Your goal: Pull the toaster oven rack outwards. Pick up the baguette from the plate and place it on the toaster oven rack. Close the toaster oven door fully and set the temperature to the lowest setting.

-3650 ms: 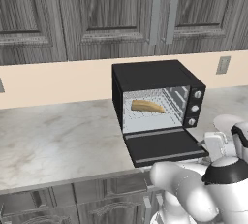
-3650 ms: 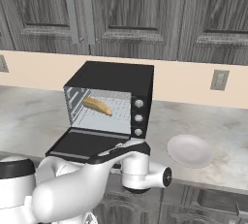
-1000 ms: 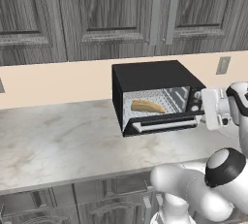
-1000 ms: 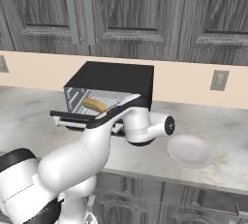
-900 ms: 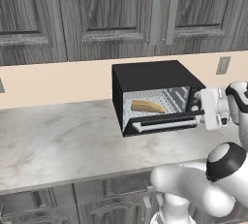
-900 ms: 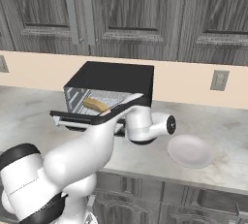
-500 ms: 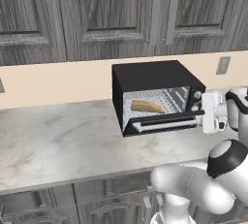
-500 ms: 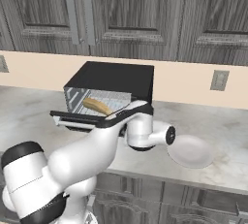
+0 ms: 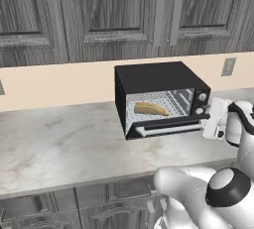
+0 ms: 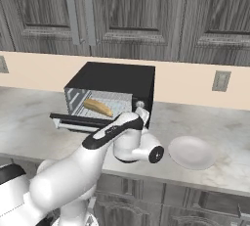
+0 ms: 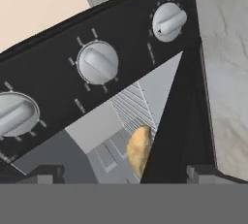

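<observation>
Gripper (image 11: pixel 126 172) open, nothing held, close to the toaster oven (image 9: pixel 158 77) knobs (image 11: pixel 98 63). Door (image 9: pixel 168 126) half shut, with most of the baguette (image 9: pixel 151 109) visible on the rack (image 10: pixel 105 108). Plate (image 10: pixel 191 152) bare on the counter (image 9: pixel 59 139).

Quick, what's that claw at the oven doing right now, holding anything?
Gripper: open, holding nothing, facing the toaster oven knobs.

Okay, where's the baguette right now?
The baguette lies on the toaster oven rack inside the toaster oven, toward its left side in the left base view, behind the partly raised door.
</observation>
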Available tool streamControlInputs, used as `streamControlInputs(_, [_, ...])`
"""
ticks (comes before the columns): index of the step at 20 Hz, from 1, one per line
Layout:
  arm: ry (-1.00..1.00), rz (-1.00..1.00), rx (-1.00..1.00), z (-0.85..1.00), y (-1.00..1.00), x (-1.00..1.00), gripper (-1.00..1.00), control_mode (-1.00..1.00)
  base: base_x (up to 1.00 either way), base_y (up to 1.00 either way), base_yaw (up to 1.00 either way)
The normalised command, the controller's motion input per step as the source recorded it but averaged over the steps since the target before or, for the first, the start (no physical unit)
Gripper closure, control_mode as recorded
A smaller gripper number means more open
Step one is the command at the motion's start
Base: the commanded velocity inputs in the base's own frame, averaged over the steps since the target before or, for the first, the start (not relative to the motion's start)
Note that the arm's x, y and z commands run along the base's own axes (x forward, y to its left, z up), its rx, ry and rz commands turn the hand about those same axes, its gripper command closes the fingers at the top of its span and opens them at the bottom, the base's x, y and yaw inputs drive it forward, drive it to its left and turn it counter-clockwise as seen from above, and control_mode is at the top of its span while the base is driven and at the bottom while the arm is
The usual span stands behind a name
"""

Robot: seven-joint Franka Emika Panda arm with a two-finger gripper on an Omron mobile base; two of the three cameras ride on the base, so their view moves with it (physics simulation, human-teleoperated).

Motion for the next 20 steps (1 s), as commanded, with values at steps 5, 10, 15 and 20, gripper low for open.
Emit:
streamControlInputs(5, [-0.23,-0.02,0.15,0.26,0.2,0.0,-1.0,-1.0,0.0,0.0,0.0])
streamControlInputs(10, [-0.19,0.03,0.2,0.6,0.3,0.0,-1.0,-1.0,0.0,0.0,0.0])
streamControlInputs(15, [-0.24,0.09,0.16,0.41,0.11,0.0,-1.0,-1.0,0.0,0.0,0.0])
streamControlInputs(20, [-0.15,-0.03,0.08,0.38,0.0,-0.06,-1.0,-1.0,0.0,0.0,0.0])
